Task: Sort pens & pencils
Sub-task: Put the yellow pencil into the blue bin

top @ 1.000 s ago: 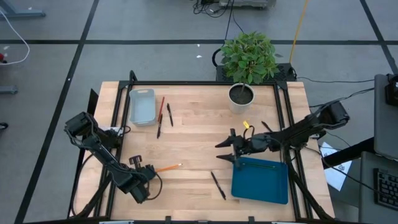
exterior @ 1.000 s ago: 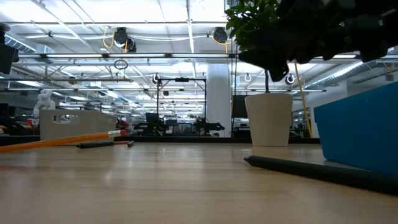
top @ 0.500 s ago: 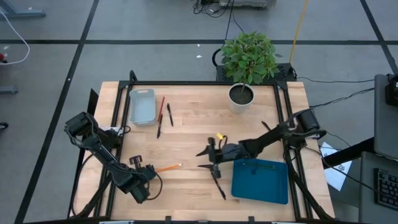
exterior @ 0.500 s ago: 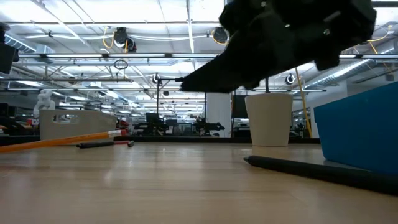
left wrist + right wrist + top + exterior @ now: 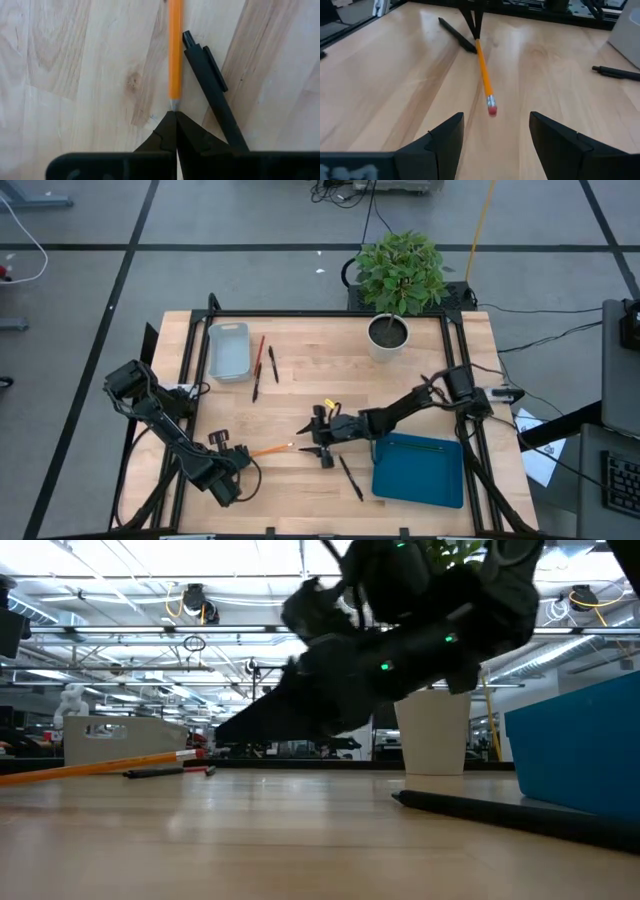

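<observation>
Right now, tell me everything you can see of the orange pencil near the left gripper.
The orange pencil is a thin, straight stick, seemingly painted wood, with a metal band and a pink eraser at one end and a sharpened tip at the other. It lies flat on the wooden table. Its tip meets the shut left gripper; whether they actually touch is unclear. A black pen lies close beside it near the tip. The open right gripper faces its eraser end, apart from it.

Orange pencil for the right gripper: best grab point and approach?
Grip the orange pencil mid-shaft, just behind the eraser, probably from the eraser end, nearly level, with the fingers straddling it. It lies flat on the table; the open right gripper already faces its eraser end. The shut left gripper sits at the tip.
</observation>
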{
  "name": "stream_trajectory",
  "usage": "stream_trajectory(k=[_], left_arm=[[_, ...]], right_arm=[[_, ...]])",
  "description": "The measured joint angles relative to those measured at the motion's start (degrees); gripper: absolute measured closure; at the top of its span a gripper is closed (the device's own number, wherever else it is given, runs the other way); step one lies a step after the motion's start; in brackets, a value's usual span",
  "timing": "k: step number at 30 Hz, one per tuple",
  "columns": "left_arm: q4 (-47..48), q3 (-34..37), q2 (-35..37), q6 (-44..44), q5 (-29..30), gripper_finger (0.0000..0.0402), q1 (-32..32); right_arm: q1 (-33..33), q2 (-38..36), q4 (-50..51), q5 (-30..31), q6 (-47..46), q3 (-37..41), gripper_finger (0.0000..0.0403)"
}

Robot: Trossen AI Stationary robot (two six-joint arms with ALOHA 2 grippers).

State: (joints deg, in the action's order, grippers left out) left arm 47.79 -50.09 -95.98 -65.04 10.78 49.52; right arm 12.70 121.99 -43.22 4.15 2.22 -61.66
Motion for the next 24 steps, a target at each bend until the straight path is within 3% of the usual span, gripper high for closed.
stream_trajectory(k=[8,18,24], left_arm=[[0.0,0.0,0.0,0.3,0.0,0.0400,0.0],[0.0,0.0,0.0,0.3,0.2,0.0400,0.0],[0.0,0.0,0.0,0.3,0.2,0.0400,0.0]], right_arm=[[-1.2,2.7,2.6,-4.3,-1.4,-4.0,0.0188],[-1.4,2.7,3.3,-4.4,-3.8,-4.2,0.0189],[-1.4,2.7,2.3,-4.4,-4.6,-4.2,0.0209]])
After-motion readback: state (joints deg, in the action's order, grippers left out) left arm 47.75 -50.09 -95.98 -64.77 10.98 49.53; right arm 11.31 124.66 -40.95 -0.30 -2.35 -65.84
